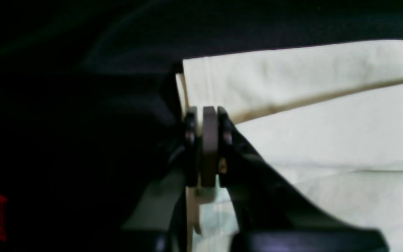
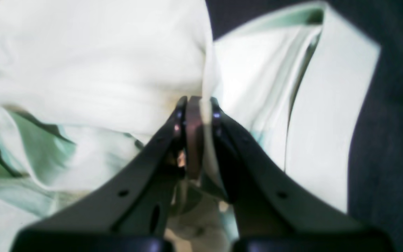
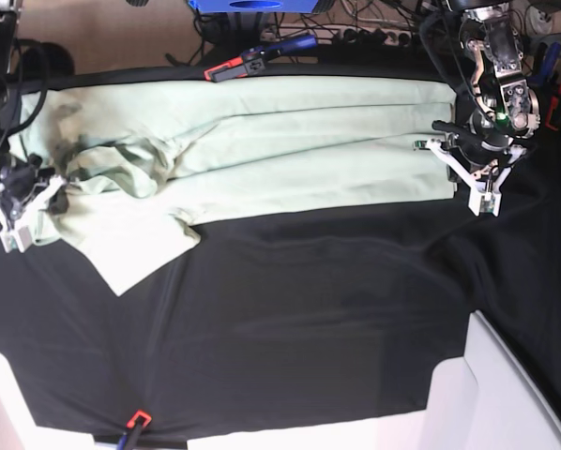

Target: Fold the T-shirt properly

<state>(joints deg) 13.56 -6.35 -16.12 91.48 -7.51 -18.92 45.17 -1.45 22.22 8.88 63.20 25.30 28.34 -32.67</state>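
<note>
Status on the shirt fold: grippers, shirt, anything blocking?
Left gripper and right gripper both shut on T-shirt edges, at opposite ends. Shirt stretched lengthwise on black cloth, one sleeve splayed out. Nothing blocking.

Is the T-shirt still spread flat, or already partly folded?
Partly folded: the T-shirt lies as a long band with lengthwise layers overlapping, one sleeve sticking out, its ends pinched by the left gripper and right gripper.
</note>
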